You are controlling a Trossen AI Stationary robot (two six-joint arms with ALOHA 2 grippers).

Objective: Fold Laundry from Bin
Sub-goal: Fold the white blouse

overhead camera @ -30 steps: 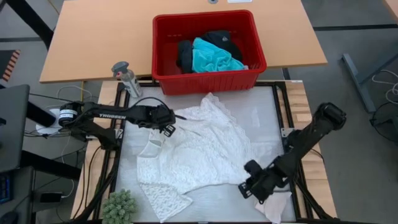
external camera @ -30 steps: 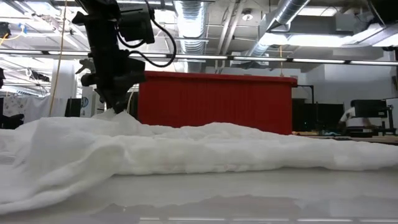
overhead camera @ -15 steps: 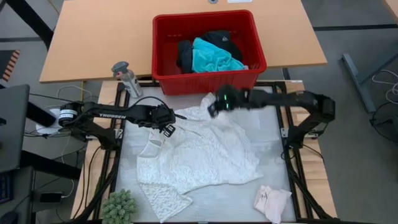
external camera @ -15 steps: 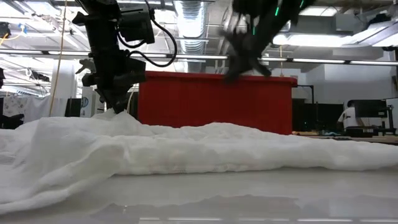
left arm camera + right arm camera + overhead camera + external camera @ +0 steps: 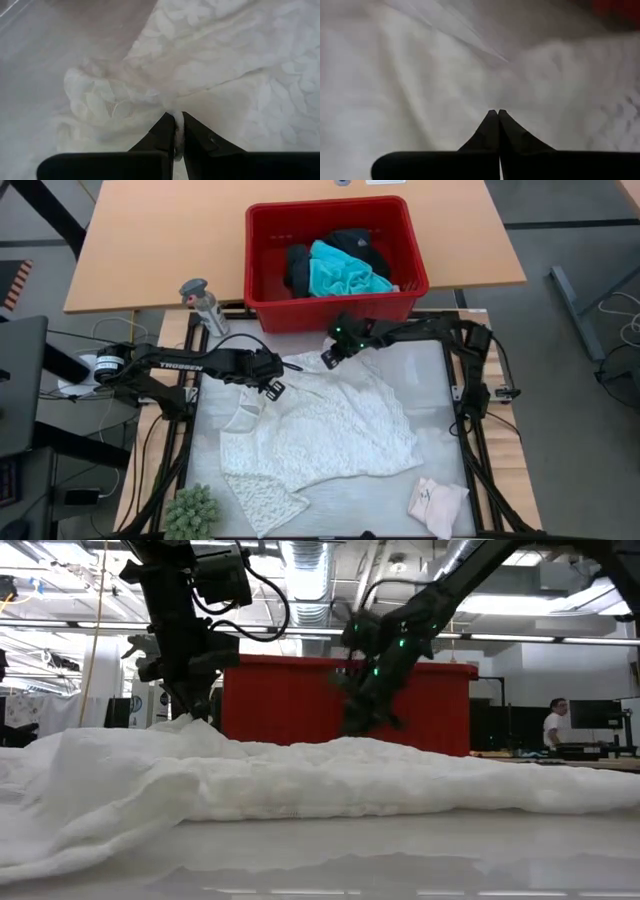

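A white lacy top (image 5: 320, 425) lies spread out on the white table. My left gripper (image 5: 272, 387) is shut on the top's left part, where the cloth rises to a small peak (image 5: 190, 723). My right gripper (image 5: 326, 360) is shut with nothing between its fingers. It hangs close above the far edge of the top, just in front of the red bin (image 5: 335, 312). Black clothing (image 5: 298, 268) and a turquoise shirt (image 5: 343, 273) lie in the bin. A small pale piece (image 5: 437, 503) rests flat at the near right corner. My left gripper pinches a small fold of lace (image 5: 175, 131) between its two fingers, at an inner edge of the top near its left side. The fingers slant steeply down onto it. The pinched cloth is drawn up a little; the rest of the top lies on the table.
A grey spray bottle (image 5: 203, 304) stands at the table's far left corner. A green plant (image 5: 192, 511) sits at the near left corner. The bin stands on a wooden table (image 5: 150, 240) behind the white one. A person (image 5: 556, 725) shows far off in the room.
My right gripper has swung from the table's near right corner, beside the small pale piece, toward the far edge and the left. It has come down over the far edge of the top, turning as it went. The pale piece stays where it lay.
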